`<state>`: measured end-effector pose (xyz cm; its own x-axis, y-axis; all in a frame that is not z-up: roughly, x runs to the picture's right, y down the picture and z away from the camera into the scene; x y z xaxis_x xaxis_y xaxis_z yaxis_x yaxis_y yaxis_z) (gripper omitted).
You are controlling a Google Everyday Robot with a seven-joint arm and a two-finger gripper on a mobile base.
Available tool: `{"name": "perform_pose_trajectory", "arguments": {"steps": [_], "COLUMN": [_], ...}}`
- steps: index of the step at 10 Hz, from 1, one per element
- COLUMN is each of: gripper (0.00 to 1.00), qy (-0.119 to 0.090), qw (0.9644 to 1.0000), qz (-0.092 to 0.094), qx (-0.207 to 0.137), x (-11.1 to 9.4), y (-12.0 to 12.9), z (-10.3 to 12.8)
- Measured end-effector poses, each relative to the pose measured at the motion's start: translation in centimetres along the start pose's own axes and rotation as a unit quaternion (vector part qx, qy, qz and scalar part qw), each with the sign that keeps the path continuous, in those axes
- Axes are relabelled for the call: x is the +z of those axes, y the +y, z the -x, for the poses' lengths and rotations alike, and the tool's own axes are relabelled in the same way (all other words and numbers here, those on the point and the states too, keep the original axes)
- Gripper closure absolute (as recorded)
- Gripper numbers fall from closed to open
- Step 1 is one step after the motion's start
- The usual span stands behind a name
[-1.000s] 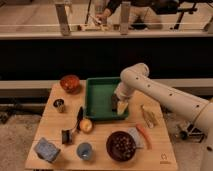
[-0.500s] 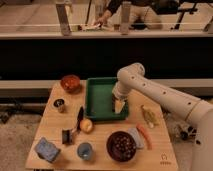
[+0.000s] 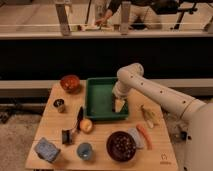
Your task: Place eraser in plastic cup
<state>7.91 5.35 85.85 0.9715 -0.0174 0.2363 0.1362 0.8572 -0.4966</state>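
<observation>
My gripper [image 3: 119,105] hangs over the right part of the green tray [image 3: 98,100], well above its floor. A small dark narrow block [image 3: 80,115], which looks like the eraser, lies in the tray, just under the gripper. The light blue plastic cup [image 3: 85,150] stands upright near the table's front edge, left of the dark bowl [image 3: 121,145]. I see nothing held in the gripper.
An orange-brown bowl [image 3: 70,82] and a shiny metal cup [image 3: 59,105] stand at the left. A black clip-like object [image 3: 66,136], a round fruit [image 3: 86,125] and a blue-grey block [image 3: 47,149] are at the front left. A banana [image 3: 148,117] and a carrot [image 3: 143,136] lie at the right.
The gripper has shifted slightly left over the tray. The objects on the table have not moved.
</observation>
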Motion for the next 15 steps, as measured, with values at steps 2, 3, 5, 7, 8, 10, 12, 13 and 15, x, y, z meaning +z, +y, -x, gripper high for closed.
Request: {"name": "perform_pose_trajectory", "arguments": {"steps": [2, 3, 5, 7, 8, 10, 12, 13, 15], "gripper": [0.2, 0.2, 0.2, 0.2, 0.2, 0.2, 0.2, 0.2, 0.2], "qy": [-0.008, -0.014, -0.013, -0.005, 0.0, 0.007, 0.006, 0.005, 0.003], "qw": [0.9993, 0.9979, 0.9954, 0.9921, 0.9899, 0.9823, 0.9749, 0.9684, 0.9543], "qz": [-0.01, -0.012, -0.009, -0.014, -0.016, -0.019, -0.018, -0.013, 0.001], "qx": [-0.035, -0.063, -0.094, -0.125, -0.141, -0.186, -0.222, -0.249, -0.299], "x": [-0.6, -0.7, -0.6, -0.1, 0.2, 0.9, 1.2, 1.2, 1.5], "y": [-1.3, -1.9, -2.3, -2.7, -2.8, -3.1, -3.3, -3.5, -3.7], "z": [-0.7, -0.7, -0.9, -0.7, -0.7, -0.8, -0.4, -0.3, 0.4]}}
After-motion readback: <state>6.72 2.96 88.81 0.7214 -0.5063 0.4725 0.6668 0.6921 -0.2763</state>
